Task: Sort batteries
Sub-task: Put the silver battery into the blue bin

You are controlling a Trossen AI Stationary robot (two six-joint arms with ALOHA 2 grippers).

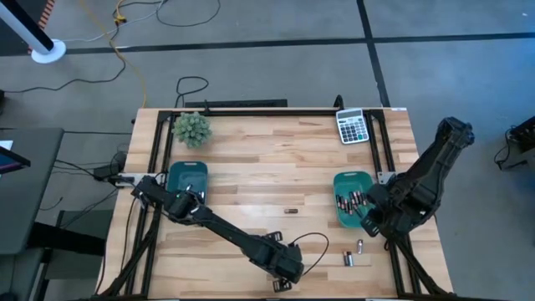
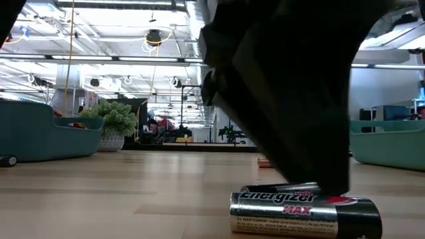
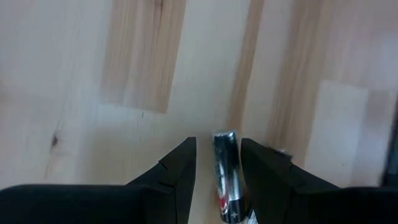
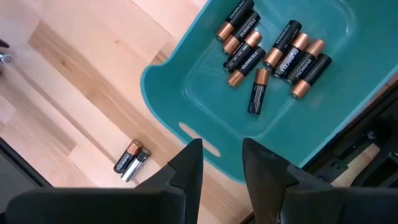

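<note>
A silver and black Energizer battery (image 2: pixel 305 214) lies on its side on the wood near the table's near edge. My left gripper (image 3: pixel 217 165) is low over it, open, with one finger on each side of the battery (image 3: pixel 226 171); the arm hides the battery in the high view. My right gripper (image 4: pixel 221 155) hovers open above the near rim of the right teal bin (image 4: pixel 186 93), which holds several black-and-copper batteries (image 4: pixel 273 53). Loose batteries lie at mid-table (image 1: pixel 291 211) and near the right bin (image 1: pixel 359 246), (image 1: pixel 349 259). My left gripper straddles the battery's end (image 3: pixel 225 140) from above, fingers lying along it. One finger (image 3: pixel 261 168) stands right against its side, the other leaves a gap. I cannot tell whether either finger touches it. The battery lies flat on the table.
The left teal bin (image 1: pixel 186 177) sits near the table's left edge, with a potted plant (image 1: pixel 192 128) behind it. A grey calculator (image 1: pixel 352 125) lies at the far right corner. A black cable (image 1: pixel 313 247) loops beside my left arm. Bare wood spans the table's middle.
</note>
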